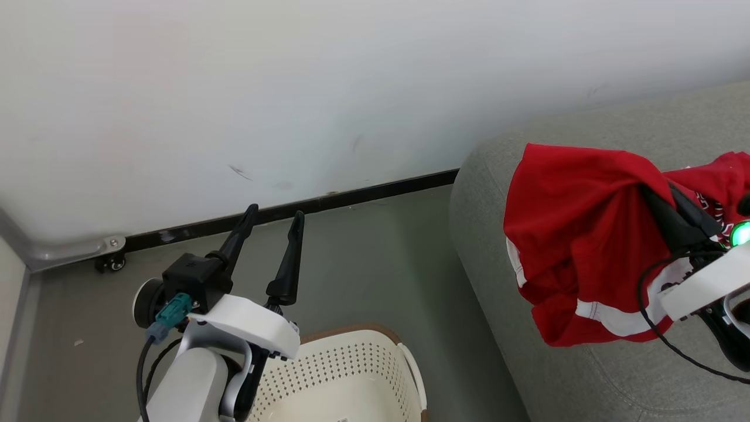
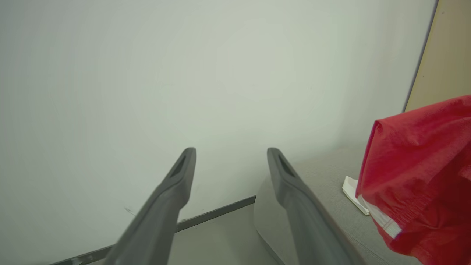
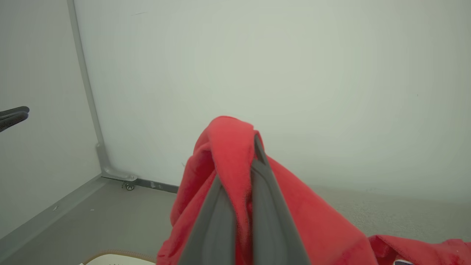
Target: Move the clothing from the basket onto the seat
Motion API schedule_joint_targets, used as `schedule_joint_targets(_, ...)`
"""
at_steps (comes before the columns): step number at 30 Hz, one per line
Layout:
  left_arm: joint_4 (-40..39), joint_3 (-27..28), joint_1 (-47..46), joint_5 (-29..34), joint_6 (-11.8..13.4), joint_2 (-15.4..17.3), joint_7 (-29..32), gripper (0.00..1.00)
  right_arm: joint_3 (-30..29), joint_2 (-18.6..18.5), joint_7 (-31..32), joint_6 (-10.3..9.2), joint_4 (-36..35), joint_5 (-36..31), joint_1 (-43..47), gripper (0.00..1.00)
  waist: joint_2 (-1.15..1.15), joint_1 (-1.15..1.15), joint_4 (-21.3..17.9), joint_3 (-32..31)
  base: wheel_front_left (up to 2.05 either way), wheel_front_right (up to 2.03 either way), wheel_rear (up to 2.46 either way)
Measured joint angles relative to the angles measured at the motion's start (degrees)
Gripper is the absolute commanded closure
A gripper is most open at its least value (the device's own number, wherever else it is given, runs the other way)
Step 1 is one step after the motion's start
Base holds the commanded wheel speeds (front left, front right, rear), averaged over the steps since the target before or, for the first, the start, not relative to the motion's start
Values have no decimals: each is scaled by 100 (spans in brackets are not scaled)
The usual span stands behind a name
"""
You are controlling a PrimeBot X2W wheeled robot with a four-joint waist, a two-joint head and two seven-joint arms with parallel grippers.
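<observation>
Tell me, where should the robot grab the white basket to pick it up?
Probably by the brown rim at the far edge of the basket, coming straight down from above. The basket stands upright with its mouth open upward, so the thin rim is free to pinch, one jaw inside and one outside. The holed wall curves too broadly to grip.

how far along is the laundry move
Done: one red piece lies on the seat. In hand: the right gripper is shut on a red garment over the seat, not yet released. Left: drop it. The basket looks empty where visible, though its near part is cut off. The left gripper is open and empty.
</observation>
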Motion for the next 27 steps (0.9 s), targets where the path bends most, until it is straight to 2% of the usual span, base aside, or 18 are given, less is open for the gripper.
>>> schedule_joint_targets(10,5,-1,243,18,32,24,-45,0,-622,308,-43,-1,-322,-114,775,100,0,0,-430,42,0,0,0)
schedule_joint_targets(18,-36,89,360,18,136,46,-46,0,-646,521,-33,-1,-626,-204,787,100,0,0,-679,119,0,0,0)
schedule_joint_targets(23,-141,152,442,115,266,175,-64,0,-699,455,170,-1,-697,-159,565,100,0,0,-789,228,0,0,0)
schedule_joint_targets(27,-238,185,464,191,372,210,-64,0,-909,271,386,-1,-675,-102,-26,100,0,0,-836,351,0,0,0)
